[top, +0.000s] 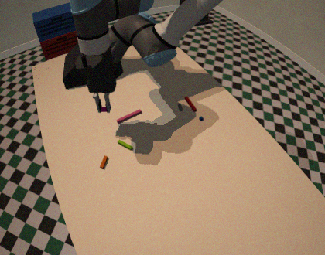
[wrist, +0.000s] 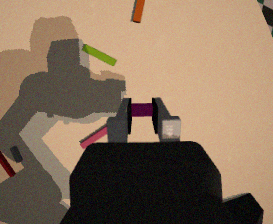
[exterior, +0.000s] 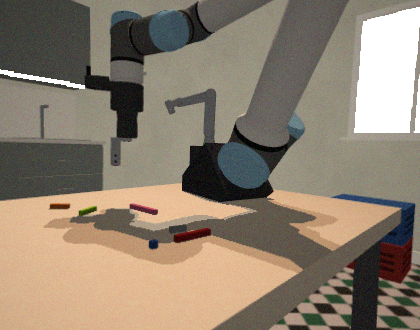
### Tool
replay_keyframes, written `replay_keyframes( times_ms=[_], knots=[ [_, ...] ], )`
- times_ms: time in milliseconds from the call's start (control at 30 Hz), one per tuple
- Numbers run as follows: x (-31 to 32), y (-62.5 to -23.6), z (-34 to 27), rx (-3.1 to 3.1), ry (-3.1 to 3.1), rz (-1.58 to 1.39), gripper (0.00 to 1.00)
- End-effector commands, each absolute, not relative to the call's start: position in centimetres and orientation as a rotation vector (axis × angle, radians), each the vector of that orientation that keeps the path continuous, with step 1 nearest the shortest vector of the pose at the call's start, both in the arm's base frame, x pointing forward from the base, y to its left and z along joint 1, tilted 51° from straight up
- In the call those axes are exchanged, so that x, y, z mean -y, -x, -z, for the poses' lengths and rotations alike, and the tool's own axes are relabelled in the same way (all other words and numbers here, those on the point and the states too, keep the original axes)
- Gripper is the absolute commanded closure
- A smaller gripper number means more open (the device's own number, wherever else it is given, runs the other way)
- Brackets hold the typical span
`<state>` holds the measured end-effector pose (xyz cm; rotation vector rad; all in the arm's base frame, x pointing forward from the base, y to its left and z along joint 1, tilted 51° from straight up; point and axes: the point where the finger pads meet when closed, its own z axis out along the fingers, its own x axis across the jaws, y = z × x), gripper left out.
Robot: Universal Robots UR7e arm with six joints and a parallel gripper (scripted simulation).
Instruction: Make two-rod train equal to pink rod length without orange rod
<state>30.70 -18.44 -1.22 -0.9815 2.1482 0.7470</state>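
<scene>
My gripper (top: 104, 110) (exterior: 115, 163) (wrist: 141, 109) is shut on the short magenta rod (top: 104, 109) (wrist: 142, 109), one finger at each end, high above the table. The exterior view does not show this rod. The pink rod (top: 129, 116) (exterior: 143, 209) (wrist: 94, 137) lies flat, partly hidden by a finger in the wrist view. The red rod (top: 190, 104) (exterior: 192, 235) (wrist: 3, 161) lies flat in shadow. The grey rod (top: 180, 107) (exterior: 178, 229) (wrist: 16, 154) lies beside it with a gap. The blue rod (top: 201, 118) (exterior: 153, 244) lies off the red rod's end.
The lime rod (top: 124, 144) (exterior: 88, 210) (wrist: 99, 55) and the orange rod (top: 104, 162) (exterior: 60, 206) (wrist: 138, 11) lie apart on the table (top: 178, 201). The arm's shadow covers the grey and red rods. Stacked crates (top: 56, 31) (exterior: 397, 225) stand beyond the table.
</scene>
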Motion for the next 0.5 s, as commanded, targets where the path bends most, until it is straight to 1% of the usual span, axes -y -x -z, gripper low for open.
replay_keyframes(
  times_ms=[0,467],
  knots=[
    [18.5,-31.0,0.8,-2.176,0.945,-0.760,0.60],
    [17.7,-32.2,-1.3,-2.327,0.676,-0.873,0.60]
  ],
)
